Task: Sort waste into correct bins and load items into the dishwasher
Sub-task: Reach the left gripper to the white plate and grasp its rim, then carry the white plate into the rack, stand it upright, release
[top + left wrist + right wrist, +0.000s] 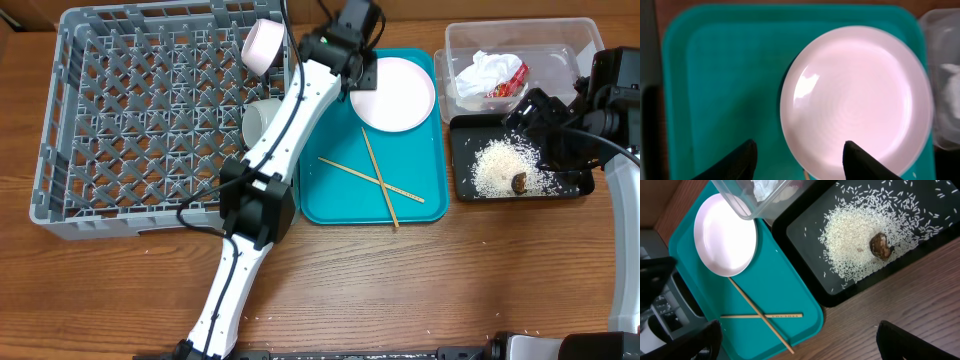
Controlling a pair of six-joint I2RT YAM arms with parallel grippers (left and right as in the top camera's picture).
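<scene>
White plate (855, 100) L wrist, rice (852, 255) R wrist

Overhead straight down; both wrist views downward, left nearest, plate (855, 100) in common

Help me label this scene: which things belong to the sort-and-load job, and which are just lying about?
Job: plate, chopsticks, upper white bowl, lower white vessel, grey rack, clear tub, napkin, red wrapper, black tray, rice, brown lump.
Lying about: teal tray, wooden table.
</scene>
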